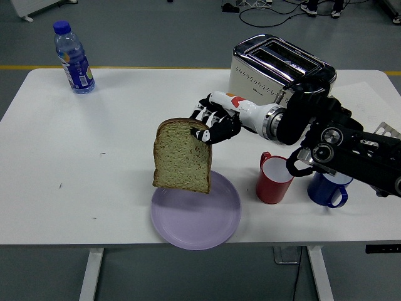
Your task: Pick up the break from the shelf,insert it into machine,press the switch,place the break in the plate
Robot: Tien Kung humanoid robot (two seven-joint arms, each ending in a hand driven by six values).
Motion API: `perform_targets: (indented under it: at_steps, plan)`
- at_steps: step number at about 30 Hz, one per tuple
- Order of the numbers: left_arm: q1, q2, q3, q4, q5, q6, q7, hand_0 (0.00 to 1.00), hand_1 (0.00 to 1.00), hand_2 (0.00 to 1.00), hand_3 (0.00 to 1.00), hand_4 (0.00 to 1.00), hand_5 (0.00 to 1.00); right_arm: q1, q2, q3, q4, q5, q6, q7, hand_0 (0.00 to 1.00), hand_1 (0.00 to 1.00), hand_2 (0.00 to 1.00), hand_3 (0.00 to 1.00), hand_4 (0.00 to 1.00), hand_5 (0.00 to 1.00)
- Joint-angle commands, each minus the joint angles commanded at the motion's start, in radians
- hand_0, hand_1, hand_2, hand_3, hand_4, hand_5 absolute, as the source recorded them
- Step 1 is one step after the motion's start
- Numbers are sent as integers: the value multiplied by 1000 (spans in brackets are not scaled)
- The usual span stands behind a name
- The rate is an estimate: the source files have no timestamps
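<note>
**Black fingers, bread over the plate**

Black right hand (213,125) pinches the bread slice (182,157) by its top edge, so the slice hangs upright, its lower edge just above the left part of the purple plate (219,222). Outward stand the red mug (274,179), the blue mug (326,188) (half hidden by the arm) and the toaster (276,69) behind. Let go like this, the upright slice may tip over the plate's left rim onto the white table (94,157).

Black jointed arm (338,147), white forearm with orange marking, black robot hand (213,125).
</note>
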Motion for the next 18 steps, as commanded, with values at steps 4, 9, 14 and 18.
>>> perform_targets:
  at_steps: [4,9,14,18]
  plan:
    - [-1,-1,2,0,-1,0,0,620,449,437,506,250,811,-16,9,-56,-25,18,6,0,109,208,339,433,459,2]
    - [-2,-1,4,0,-3,0,0,620,449,437,506,250,815,-33,25,-85,-61,36,12,-1,109,209,338,432,454,2]
    - [-2,-2,6,0,-4,0,0,620,448,440,506,249,815,-44,48,-103,-103,43,14,2,110,208,338,432,448,2]
    - [-3,-3,9,0,-5,0,0,620,448,440,506,249,815,-50,69,-111,-131,30,11,12,110,208,338,432,448,2]
